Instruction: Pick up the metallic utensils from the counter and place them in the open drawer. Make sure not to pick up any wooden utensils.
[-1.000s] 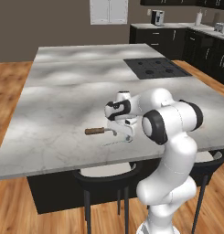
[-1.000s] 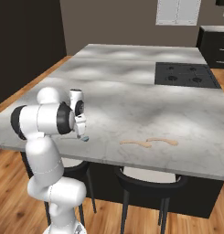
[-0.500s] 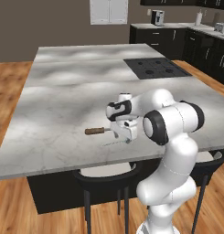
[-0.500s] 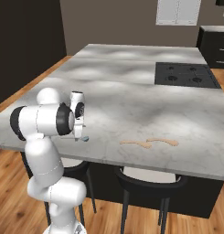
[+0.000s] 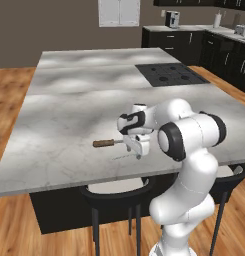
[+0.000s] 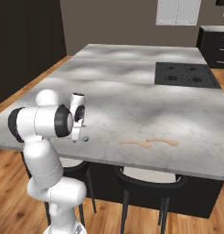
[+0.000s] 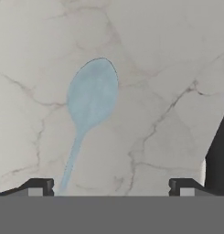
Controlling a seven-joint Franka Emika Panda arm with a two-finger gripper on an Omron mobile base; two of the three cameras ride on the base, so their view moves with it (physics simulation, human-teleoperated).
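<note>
Below my end effector (image 7: 111,186) the spoon (image 7: 89,114) lies flat on the worktop (image 5: 69,100), close to the near edge; its bowl shows between my fingertips (image 7: 38,186) while its handle runs down beside the left-hand tip in the hand view. My jaws stand fully apart and hold nothing. The knife (image 5: 110,143) rests just beside my hand on the same stone, its brown handle pointing away from me. Two pale wooden utensils (image 6: 150,142) lie close together, further along the front edge

Risks as I judge them: the spoon is thin and flat on hard stone, so if I close too high my fingertips meet over it and catch nothing, and if I press too low they jam on the worktop. Since the handle sits off centre, toward one tip, closing could push it sideways or spin it instead of pinching it. A skid could send it over the nearby edge or into the knife. I cannot see the drawer from here, so the carry is unplanned
</note>
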